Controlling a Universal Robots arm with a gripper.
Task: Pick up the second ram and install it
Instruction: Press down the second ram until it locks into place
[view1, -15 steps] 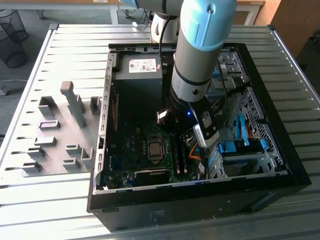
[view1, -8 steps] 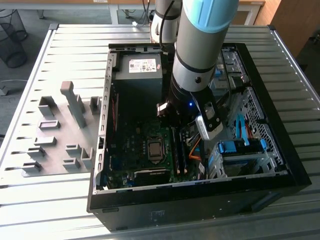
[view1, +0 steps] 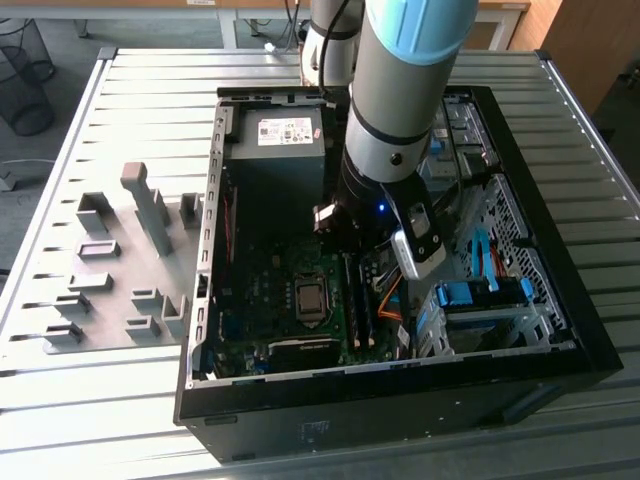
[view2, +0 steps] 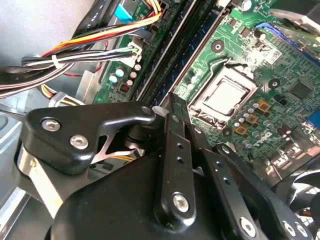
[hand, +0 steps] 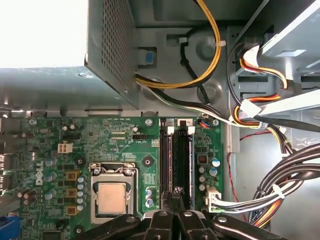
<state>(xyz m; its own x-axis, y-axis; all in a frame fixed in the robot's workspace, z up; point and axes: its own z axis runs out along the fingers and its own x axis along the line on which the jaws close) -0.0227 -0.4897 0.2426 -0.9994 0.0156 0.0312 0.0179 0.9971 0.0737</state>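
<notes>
My gripper (hand: 173, 192) hangs inside the open computer case, directly over one end of the two long dark memory slots (hand: 177, 160). Its black fingers (view2: 172, 115) are shut tip to tip, and I see nothing between them. In the second wrist view a thin blue-green edge runs along the slots (view2: 172, 50). I cannot tell whether that edge is the second ram seated there. In the exterior view the arm's wrist (view1: 385, 190) stands over the slots (view1: 360, 300) and hides the fingertips.
The processor socket (hand: 112, 197) lies beside the slots. The power supply (view1: 285, 150) is at the case's back. Bundled cables (hand: 270, 125) cross on the slots' other side. Light-blue drive latches (view1: 480, 295) are at the exterior view's right. Grey holder blocks (view1: 120, 260) stand on the table outside.
</notes>
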